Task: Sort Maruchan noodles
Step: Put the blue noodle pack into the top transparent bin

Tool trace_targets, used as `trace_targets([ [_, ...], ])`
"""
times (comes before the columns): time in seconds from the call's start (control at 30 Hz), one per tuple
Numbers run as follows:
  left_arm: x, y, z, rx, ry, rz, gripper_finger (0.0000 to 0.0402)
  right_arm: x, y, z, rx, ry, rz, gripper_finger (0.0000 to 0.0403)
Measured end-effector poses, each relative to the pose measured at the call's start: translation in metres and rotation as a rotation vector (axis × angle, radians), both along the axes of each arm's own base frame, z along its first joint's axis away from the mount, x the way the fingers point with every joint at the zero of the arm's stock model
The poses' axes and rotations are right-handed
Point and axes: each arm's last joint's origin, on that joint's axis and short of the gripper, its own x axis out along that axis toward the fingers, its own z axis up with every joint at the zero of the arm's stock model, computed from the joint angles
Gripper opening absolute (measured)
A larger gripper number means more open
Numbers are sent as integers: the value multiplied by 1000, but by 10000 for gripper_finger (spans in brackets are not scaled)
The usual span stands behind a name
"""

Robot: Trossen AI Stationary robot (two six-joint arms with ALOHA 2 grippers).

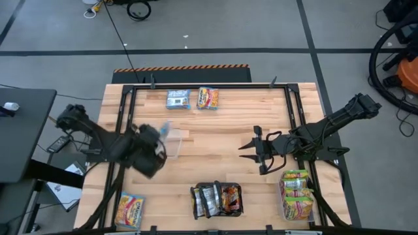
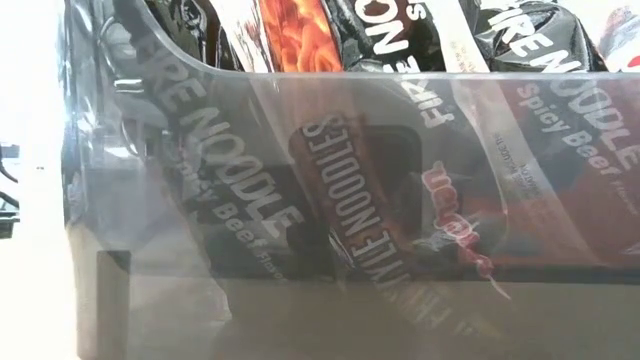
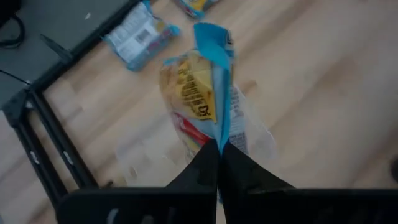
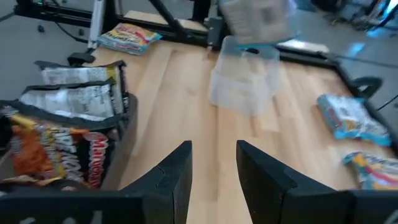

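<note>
Two views complement each other: my left wrist view shows the left gripper [image 3: 217,146] clenched on a blue-edged yellow crinkly noodle packet [image 3: 202,93] above the empty clear plastic tub [image 1: 171,141]; overhead blurs it. Away from that tub, the right gripper [image 1: 248,150] hangs released. A clear bin [image 1: 217,200] holds dark packets [image 1: 208,198].

You see a grey floor [image 1: 215,32] around the wooden table [image 1: 222,137], a hazard-striped strip [image 1: 181,67] along the table's far edge, and a dark desk [image 1: 23,130] beside its left side.
</note>
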Motion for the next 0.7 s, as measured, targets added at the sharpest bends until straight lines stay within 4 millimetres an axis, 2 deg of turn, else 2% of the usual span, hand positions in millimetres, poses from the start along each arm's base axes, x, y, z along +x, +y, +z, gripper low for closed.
trace_targets([
  [0.1, 8, 17, 2, -3, 3, 26, 6, -1, 0, -2, 30, 29, 11, 130],
  [0.3, 26, 34, -5, -101, 65, 54, 7, -2, 0, -5, 33, 60, 21, 130],
  [0.5, 42, 52, -25, -195, 183, 99, 6, -4, 0, -7, 24, 89, 31, 130],
  [0.7, 60, 65, -47, -278, 171, 67, 6, -5, 4, -9, 29, 102, 57, 130],
])
